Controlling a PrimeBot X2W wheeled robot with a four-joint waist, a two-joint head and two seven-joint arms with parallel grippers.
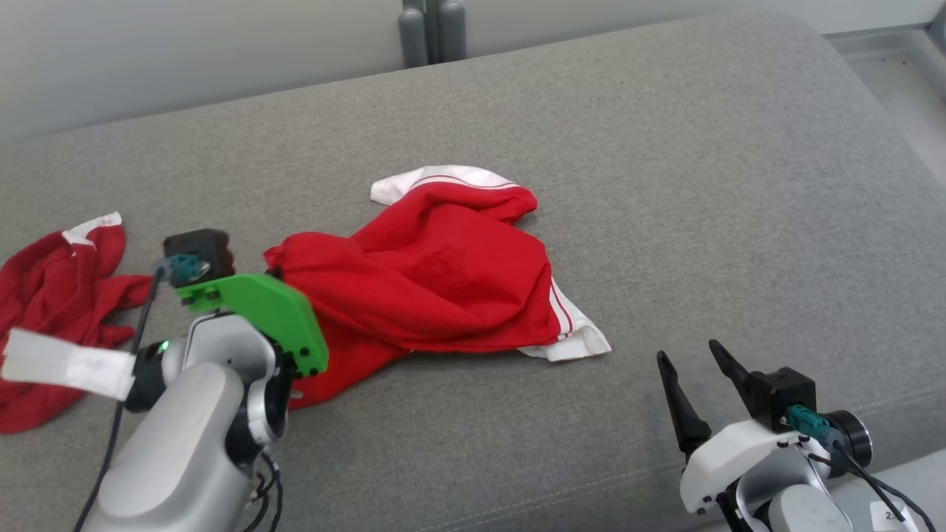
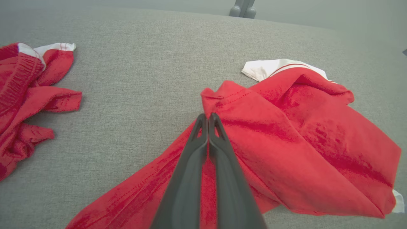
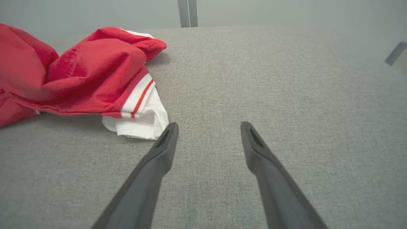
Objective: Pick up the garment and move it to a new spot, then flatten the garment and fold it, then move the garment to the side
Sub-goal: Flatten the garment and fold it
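Observation:
The garment (image 1: 443,281), red with white striped cuffs, lies crumpled in the middle of the grey cushion (image 1: 702,185). In the left wrist view my left gripper (image 2: 208,116) is shut, its tips pinching a raised fold at the near-left edge of the garment (image 2: 302,133). From the head camera those fingers are hidden behind the green wrist mount (image 1: 259,310). My right gripper (image 1: 689,352) stands open over bare cushion at the lower right. In the right wrist view the right gripper (image 3: 209,124) sits just right of the white cuff of the garment (image 3: 95,70), apart from it.
A second red and white cloth (image 1: 52,295) lies bunched at the cushion's left edge (image 2: 25,89). Grey posts (image 1: 432,29) stand behind the cushion's back edge. Bare cushion stretches to the right and toward the back. A seam runs along the front edge.

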